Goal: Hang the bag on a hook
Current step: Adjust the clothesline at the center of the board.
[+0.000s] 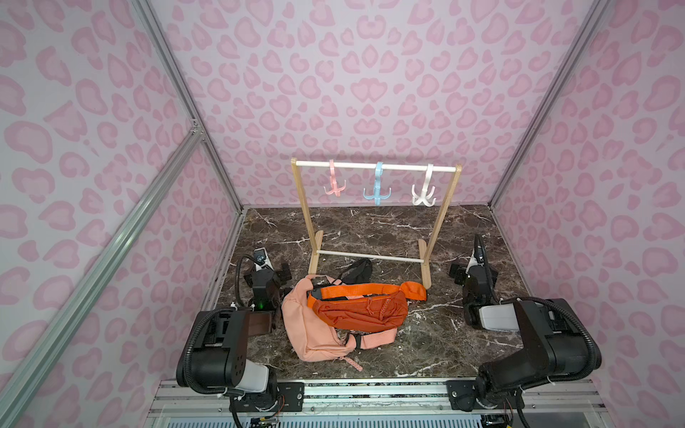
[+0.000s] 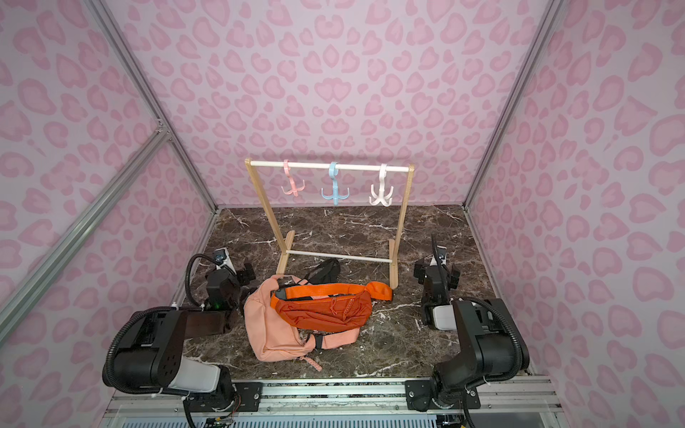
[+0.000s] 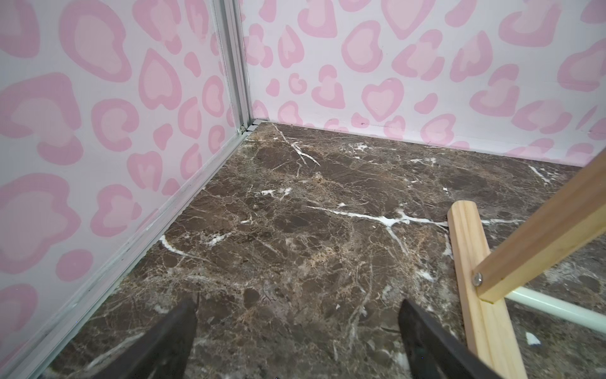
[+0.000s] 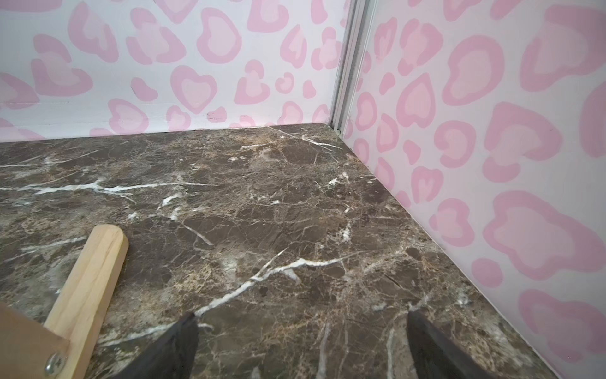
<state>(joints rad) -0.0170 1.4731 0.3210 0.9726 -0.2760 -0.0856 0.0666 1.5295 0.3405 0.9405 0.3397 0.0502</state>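
Lying flat, orange bag [image 1: 361, 309]: top views only | wrist views: left hand [image 3: 299, 300], right hand [image 4: 301, 313] spread

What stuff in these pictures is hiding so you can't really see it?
- Pink bag: in both top views, its middle lies under the orange bag.
- Black bag: in both top views, mostly hidden behind the other two; shape unclear.
- Hooks: outside both wrist views.
- Left end effector and right end effector: fingers cut off by the wrist pictures' edges.
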